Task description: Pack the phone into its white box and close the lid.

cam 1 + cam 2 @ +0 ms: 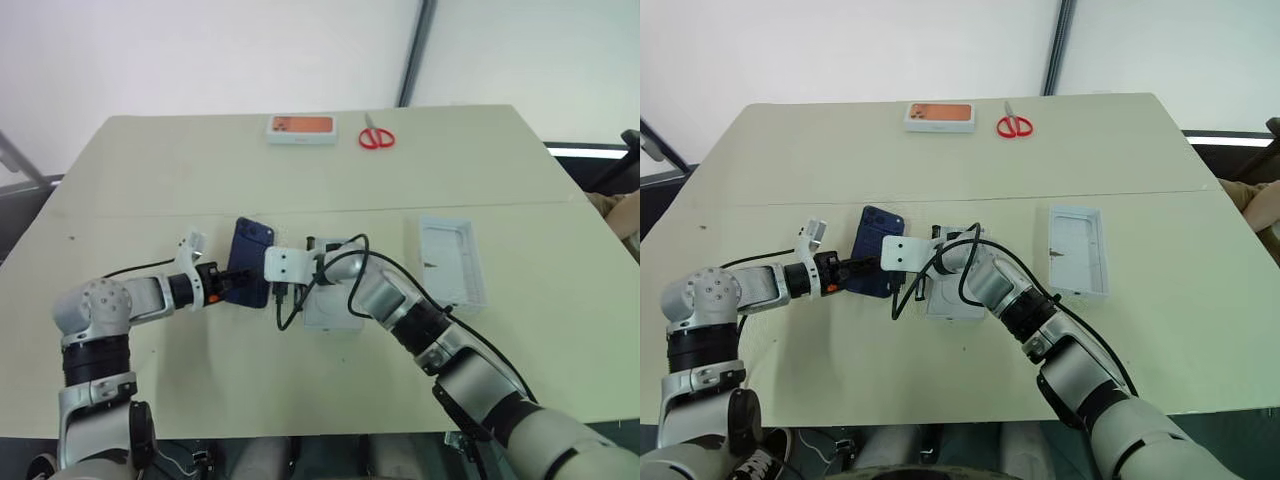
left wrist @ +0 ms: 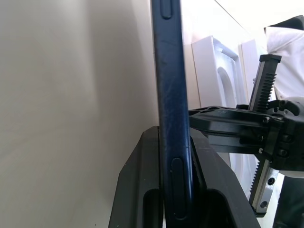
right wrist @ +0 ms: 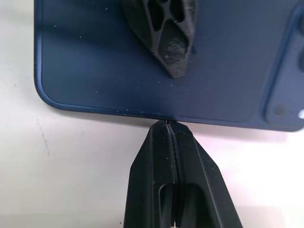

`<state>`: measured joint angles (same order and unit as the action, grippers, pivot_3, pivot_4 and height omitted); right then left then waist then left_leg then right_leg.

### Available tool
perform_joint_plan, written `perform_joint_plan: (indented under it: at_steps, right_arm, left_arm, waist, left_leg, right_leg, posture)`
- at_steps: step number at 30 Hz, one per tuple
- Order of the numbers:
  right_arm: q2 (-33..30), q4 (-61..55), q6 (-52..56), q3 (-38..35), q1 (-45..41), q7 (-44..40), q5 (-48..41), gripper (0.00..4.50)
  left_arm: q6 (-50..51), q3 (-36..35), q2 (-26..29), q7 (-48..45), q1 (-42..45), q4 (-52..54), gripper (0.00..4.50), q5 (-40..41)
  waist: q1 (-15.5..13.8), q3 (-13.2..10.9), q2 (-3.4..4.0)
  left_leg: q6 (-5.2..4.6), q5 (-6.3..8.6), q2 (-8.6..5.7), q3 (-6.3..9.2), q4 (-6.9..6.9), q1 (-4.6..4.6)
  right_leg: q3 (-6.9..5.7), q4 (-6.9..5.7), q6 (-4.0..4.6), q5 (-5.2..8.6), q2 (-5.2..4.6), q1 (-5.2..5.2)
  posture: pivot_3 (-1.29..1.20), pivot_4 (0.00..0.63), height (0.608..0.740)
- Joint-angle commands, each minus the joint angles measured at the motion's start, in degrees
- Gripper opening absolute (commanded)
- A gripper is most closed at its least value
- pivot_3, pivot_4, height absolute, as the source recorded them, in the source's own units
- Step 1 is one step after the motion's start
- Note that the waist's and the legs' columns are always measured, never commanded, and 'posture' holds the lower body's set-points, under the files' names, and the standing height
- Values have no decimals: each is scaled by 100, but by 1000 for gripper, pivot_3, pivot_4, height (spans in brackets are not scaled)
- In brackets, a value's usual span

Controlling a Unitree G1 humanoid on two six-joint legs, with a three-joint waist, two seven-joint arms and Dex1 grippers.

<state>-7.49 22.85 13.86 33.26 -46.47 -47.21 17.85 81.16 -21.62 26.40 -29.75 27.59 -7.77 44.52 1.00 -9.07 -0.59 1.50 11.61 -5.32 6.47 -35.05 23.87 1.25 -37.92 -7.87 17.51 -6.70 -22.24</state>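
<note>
The dark blue phone (image 1: 250, 255) is tilted up on its long edge on the table, left of centre. My left gripper (image 1: 238, 282) is shut on its left long side; in the left wrist view the phone (image 2: 168, 95) stands edge-on between both fingers. My right gripper (image 3: 168, 124) is shut, its tips touching the phone's (image 3: 142, 61) long edge. The white box (image 1: 330, 312) lies just right of the phone, partly hidden under my right wrist. Further right, the lid (image 1: 452, 262) lies open side up.
An orange-topped white box (image 1: 301, 128) and red scissors (image 1: 376, 136) lie at the table's far edge. A cable loops from my right wrist over the white box. Bare tabletop lies between the box and the lid.
</note>
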Motion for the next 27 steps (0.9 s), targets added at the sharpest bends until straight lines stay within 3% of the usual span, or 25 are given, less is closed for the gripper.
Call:
perform_joint_plan:
  at_steps: [1,3,6,12,18,22,25,27]
  right_arm:
    - [49,-38,-49,-24,-25,42,27,0]
    - [49,-35,-51,-23,-24,46,30,0]
    - [39,-53,-56,-19,-9,45,29,0]
    - [36,-190,-41,-184,8,67,-120,0]
    - [94,-1019,277,-921,233,-121,-992,0]
    - [109,-2036,1345,-1831,406,-566,-2393,0]
    - [-396,-2693,1494,-1801,805,-806,-2547,1262]
    - [-769,-3157,1564,-1802,1116,-951,-2672,2363]
  left_arm:
    - [180,157,-25,112,-159,-29,557,-77]
    - [186,141,-42,125,-164,-41,557,-76]
    - [209,-11,-130,185,-143,-137,27,-34]
    - [-2,-186,-237,152,-183,-177,27,20]
    - [-61,-1012,-537,46,-74,-260,27,603]
    - [-175,-1592,-539,-16,-27,-461,27,973]
    - [-208,-1730,-519,-24,-74,-449,0,1146]
    - [-203,-1754,-534,-51,-128,-310,0,1293]
  waist:
    - [2,0,0]
    - [1,0,0]
    - [1,0,0]
    - [-19,0,0]
    - [-16,-7,-9]
    - [16,-8,-12]
    - [-4,-8,-12]
    - [-29,-9,-13]
  left_leg:
    - [1,-1,0,-1,0,0]
    - [1,0,0,-1,0,0]
    - [0,0,0,0,0,0]
    - [0,0,0,-1,0,0]
    - [0,0,0,1,-7,24]
    - [16,-10,6,2,-8,59]
    - [13,-8,7,1,-6,58]
    - [2,-2,5,2,-8,58]
  right_leg:
    - [0,0,0,0,0,0]
    - [0,1,0,0,0,0]
    - [0,1,0,0,0,1]
    - [0,2,0,0,-1,1]
    - [-1,4,0,0,-1,-16]
    - [-1,-2,0,0,4,-31]
    - [-2,2,0,0,3,-40]
    - [-4,9,0,0,2,-45]
  posture:
    - [0,150,740]
    - [0,150,740]
    - [0,150,740]
    - [0,150,740]
    - [0,150,740]
    - [0,150,740]
    - [0,150,740]
    - [0,150,740]
